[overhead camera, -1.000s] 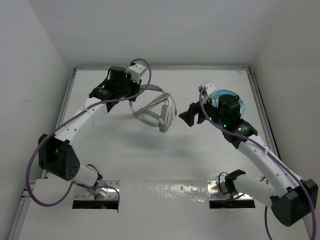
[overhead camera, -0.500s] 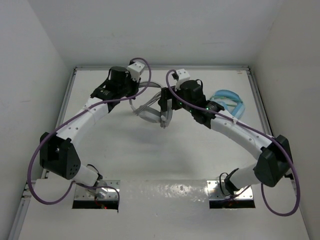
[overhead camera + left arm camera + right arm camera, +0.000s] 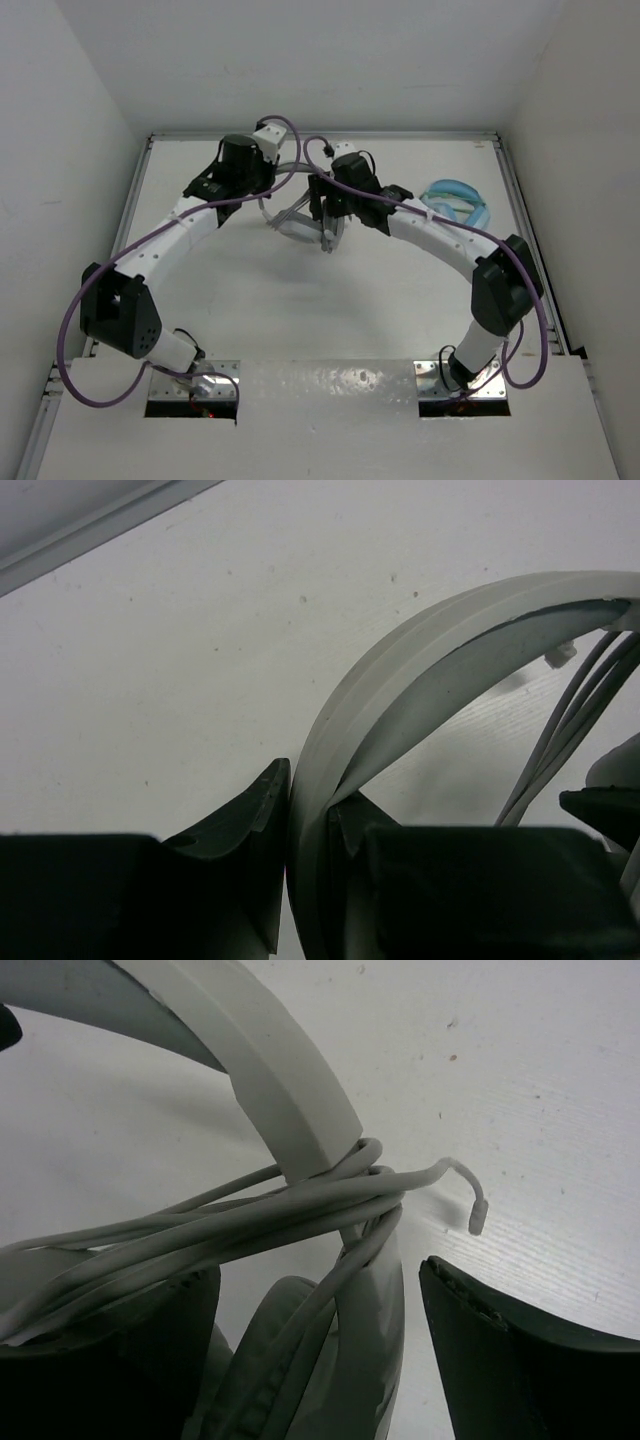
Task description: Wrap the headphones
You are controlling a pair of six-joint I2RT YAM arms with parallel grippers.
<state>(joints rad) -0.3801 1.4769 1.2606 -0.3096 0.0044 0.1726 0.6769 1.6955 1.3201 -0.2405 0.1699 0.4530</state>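
Right wrist view: jaws of the right gripper (image 3: 315, 1340) gape empty astride the cable (image 3: 200, 1225) wound on the headphones (image 3: 297, 231). The left gripper (image 3: 305, 820) pinches the headband (image 3: 430, 630) tight. Tucking the loose plug (image 3: 478, 1215) under a loop looks wise.

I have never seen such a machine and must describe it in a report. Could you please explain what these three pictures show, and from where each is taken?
These are two robot arms bolted to a white table, each ending in a two-finger gripper. The overhead picture looks down from above and behind them. The other two come from cameras on the wrists, so the dark shapes below are each gripper's own fingers. The left gripper is shut on the grey headband of the white headphones. The right gripper stands open around their cable, which is looped over the headband. A light blue pair lies further right, untouched.
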